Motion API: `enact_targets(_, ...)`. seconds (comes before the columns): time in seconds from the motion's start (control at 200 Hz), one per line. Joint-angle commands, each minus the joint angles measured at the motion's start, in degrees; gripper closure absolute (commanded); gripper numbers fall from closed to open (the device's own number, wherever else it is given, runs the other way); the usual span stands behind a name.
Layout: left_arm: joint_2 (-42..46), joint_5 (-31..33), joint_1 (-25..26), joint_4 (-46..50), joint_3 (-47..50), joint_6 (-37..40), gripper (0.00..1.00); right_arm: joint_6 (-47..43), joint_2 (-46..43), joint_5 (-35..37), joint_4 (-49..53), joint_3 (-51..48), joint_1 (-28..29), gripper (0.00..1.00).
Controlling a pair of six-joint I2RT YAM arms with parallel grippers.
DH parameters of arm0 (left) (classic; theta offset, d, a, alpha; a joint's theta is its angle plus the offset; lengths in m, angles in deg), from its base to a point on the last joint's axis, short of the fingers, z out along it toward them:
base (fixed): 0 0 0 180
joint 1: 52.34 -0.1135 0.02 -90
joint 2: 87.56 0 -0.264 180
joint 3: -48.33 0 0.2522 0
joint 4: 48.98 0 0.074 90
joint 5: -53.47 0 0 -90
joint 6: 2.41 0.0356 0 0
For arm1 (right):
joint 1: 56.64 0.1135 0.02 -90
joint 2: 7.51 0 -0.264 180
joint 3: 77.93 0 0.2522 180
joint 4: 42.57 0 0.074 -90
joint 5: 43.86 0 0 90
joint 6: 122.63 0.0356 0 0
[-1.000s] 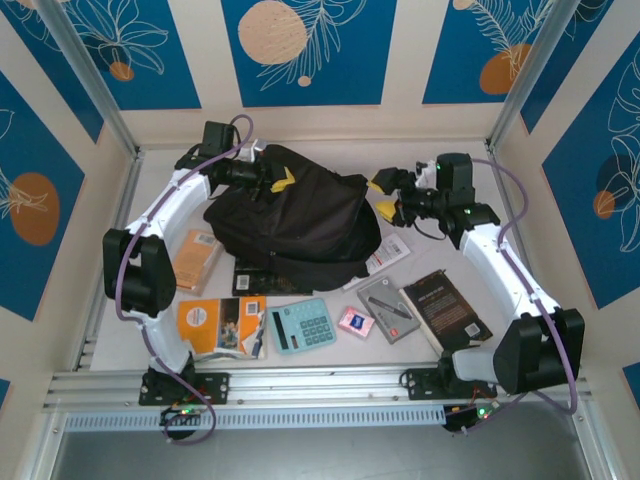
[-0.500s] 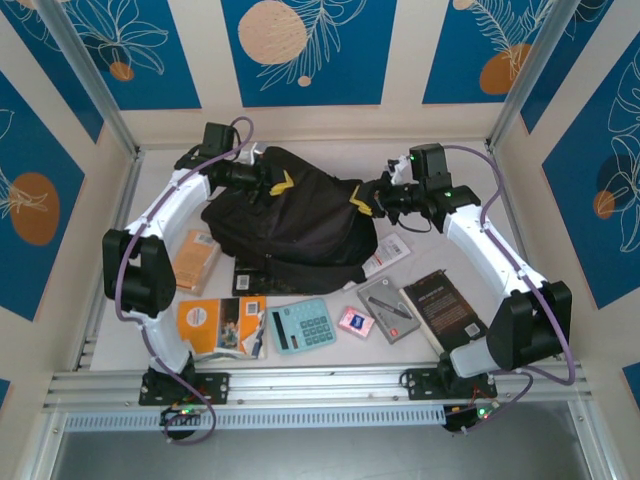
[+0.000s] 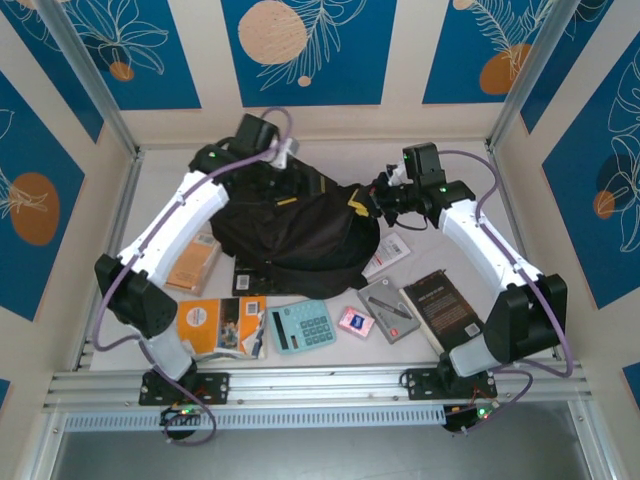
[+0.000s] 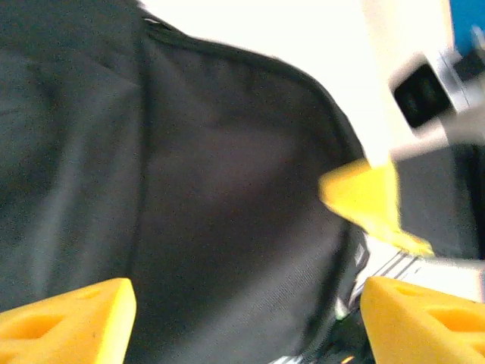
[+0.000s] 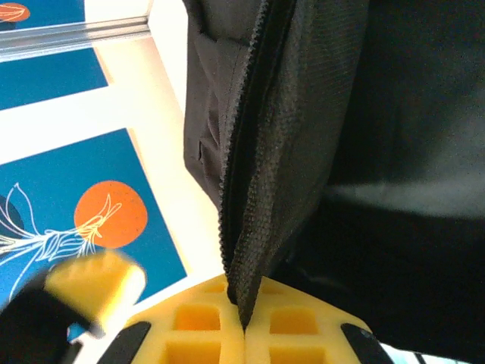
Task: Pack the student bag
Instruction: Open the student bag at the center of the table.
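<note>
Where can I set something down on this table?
Bare table lies behind the student bag, along the back wall up to the right hand, and right of the right arm. The near row, orange booklet to dark book, is crowded.

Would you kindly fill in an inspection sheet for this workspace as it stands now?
Surface: white table, crowded along the near side.
Job's things: student bag, black, lying at the far middle between the two arms.
Clutter: orange booklets, blue calculator, pink packet, grey case and dark book, in a row in front of the bag.
Hands: left hand open over the bag's fabric; right hand shut on the bag's zipper edge.
Cables: purple cable along each arm, looped clear of the items.
Surroundings: blue leaf-print panels on the walls; metal rail at the near edge.
</note>
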Motion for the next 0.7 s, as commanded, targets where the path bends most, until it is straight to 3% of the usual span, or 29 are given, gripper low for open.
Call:
enact_targets(0.0, 1.08, 11.98, 5.50, 6.68, -2.02, 6.63, 0.18, 5.22, 1.44, -0.89, 2.49, 3.15, 1.03, 1.00)
enact_targets(0.035, 0.88, 12.67, 6.63, 6.44, -1.61, 7.10, 0.08, 5.82, 1.78, -1.01, 2.46, 3.68, 1.15, 1.00)
enact_targets(0.115, -0.47, 14.01, 8.94, 6.63, -1.78, 8.39, 0.04, 7.50, 2.15, -1.44, 1.77, 4.39, 1.27, 1.00)
enact_targets(0.39, -5.37, 26.15, 12.49, 8.44, -5.66, 9.77, 0.07, 12.25, 3.10, -4.37, 0.10, 6.71, 1.54, 1.00)
enact_targets(0.695, -12.40, 33.81, 13.47, 9.31, -13.97, 10.85, 0.10, 15.61, 2.78, -5.11, -1.90, 5.86, 2.38, 1.00)
